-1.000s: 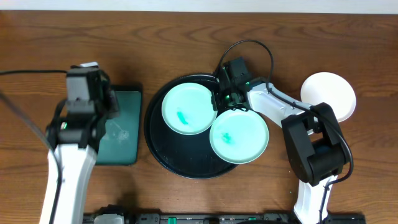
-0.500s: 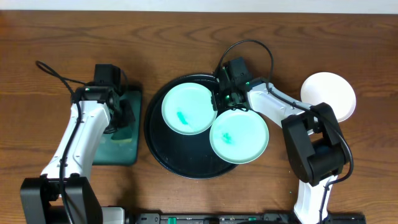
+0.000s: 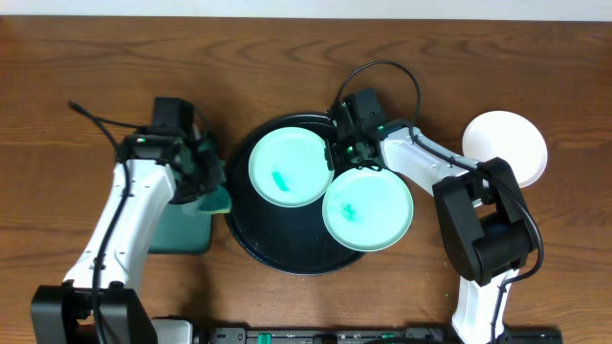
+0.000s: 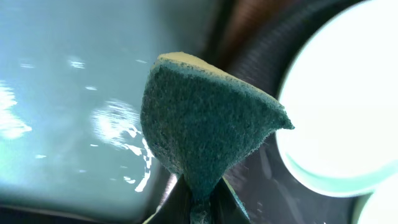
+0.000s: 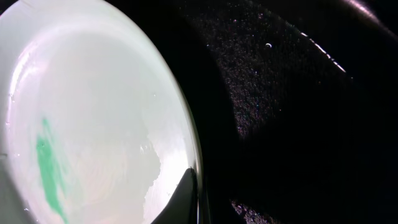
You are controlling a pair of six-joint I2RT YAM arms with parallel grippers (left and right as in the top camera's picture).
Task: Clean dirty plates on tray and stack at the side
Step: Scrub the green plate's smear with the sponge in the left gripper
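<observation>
We see the left gripper point(image 3: 210, 183) with its jaws clamped on a green sponge point(image 3: 219, 199). In the left wrist view the fingers pinch the sponge point(image 4: 205, 124) at its lower end, so it fans out wide above them. It hangs over the seam where the dark-green tray point(image 3: 177, 229) meets the 9 o'clock rim of the black tray point(image 3: 287, 256). The green tray's surface point(image 4: 62, 93) glistens wet.

On the black tray lie 2 mint plates. The upper mint plate point(image 3: 290, 167) sits toward 10 o'clock and carries a teal smear point(image 3: 279, 179). The lower mint plate point(image 3: 368, 208) sits toward 4 o'clock, overhangs the rim there, and is also smeared in the middle. Their edges nearly meet, but we cannot tell if they touch.

The right gripper point(image 3: 342, 153) is at the 3 o'clock edge of the upper mint plate, with its jaws closed on the rim. The right wrist view shows a dark fingertip point(image 5: 186, 193) on that edge, beside the glossy tray floor point(image 5: 280, 124).

1 white plate point(image 3: 505, 148) rests on the wooden table point(image 3: 76, 57), well outside the black tray at its 3 o'clock side.
</observation>
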